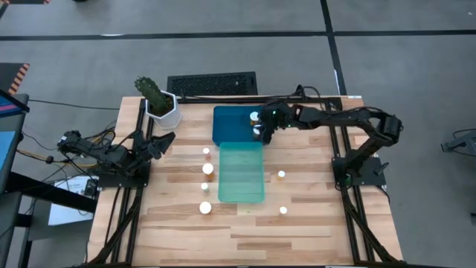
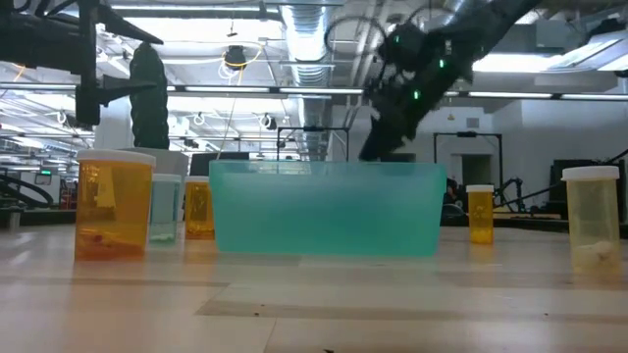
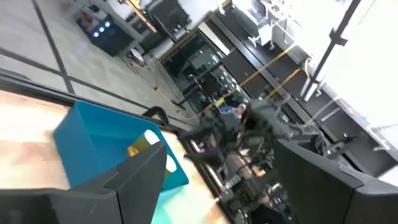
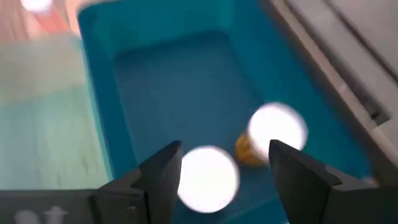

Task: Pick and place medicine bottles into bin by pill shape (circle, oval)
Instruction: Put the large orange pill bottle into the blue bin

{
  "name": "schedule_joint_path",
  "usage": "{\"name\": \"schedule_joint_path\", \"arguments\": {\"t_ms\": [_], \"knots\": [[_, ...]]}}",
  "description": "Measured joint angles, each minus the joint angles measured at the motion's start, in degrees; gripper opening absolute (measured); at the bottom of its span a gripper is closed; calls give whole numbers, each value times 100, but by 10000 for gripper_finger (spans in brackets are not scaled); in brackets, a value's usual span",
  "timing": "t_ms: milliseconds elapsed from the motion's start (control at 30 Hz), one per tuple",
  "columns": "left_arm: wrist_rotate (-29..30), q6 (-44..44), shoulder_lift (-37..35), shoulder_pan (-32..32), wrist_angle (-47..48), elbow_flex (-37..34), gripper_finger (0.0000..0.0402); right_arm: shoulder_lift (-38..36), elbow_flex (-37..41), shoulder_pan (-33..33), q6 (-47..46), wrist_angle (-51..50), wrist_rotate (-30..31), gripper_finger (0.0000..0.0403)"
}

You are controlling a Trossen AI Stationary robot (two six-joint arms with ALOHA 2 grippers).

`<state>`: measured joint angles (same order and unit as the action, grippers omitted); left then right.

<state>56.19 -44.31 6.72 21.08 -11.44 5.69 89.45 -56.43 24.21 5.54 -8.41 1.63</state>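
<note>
Several amber medicine bottles with white caps stand on the wooden table: a row (image 1: 207,169) left of the teal bin (image 1: 242,190) and two (image 1: 281,175) to its right. My right gripper (image 1: 262,128) hangs open over the right part of the blue bin (image 1: 227,123), which lies beyond the teal bin. In the right wrist view two bottles are in the blue bin: one white cap (image 4: 208,177) shows between my open fingers and below them, the other (image 4: 277,127) just beyond. My left gripper (image 1: 160,143) waits open at the table's left edge.
A white plant pot (image 1: 165,110) with a cactus stands at the far left corner, and a dark panel (image 1: 212,83) lies behind the table. Bare wood lies along the near edge (image 1: 245,238). In the low view the teal bin (image 2: 327,208) hides the blue bin.
</note>
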Motion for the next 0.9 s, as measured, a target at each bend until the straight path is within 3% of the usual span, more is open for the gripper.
{"name": "schedule_joint_path", "arguments": {"t_ms": [167, 333, 567, 900], "knots": [[-36, 5, 2, 0, 2, 0, 289, -442, -605, -222, 130, -286, -2, 250], [-43, 11, 2, 0, 2, 0, 289, -462, -1079, -848, 401, -198, -4, 250], [-210, 52, 2, 0, 11, 0, 289, 149, -1583, -1737, 568, 131, -85, 263], [-204, 20, 0, 0, 43, 0, 289, 1613, -2712, -2232, 796, 136, -170, 342]]}}
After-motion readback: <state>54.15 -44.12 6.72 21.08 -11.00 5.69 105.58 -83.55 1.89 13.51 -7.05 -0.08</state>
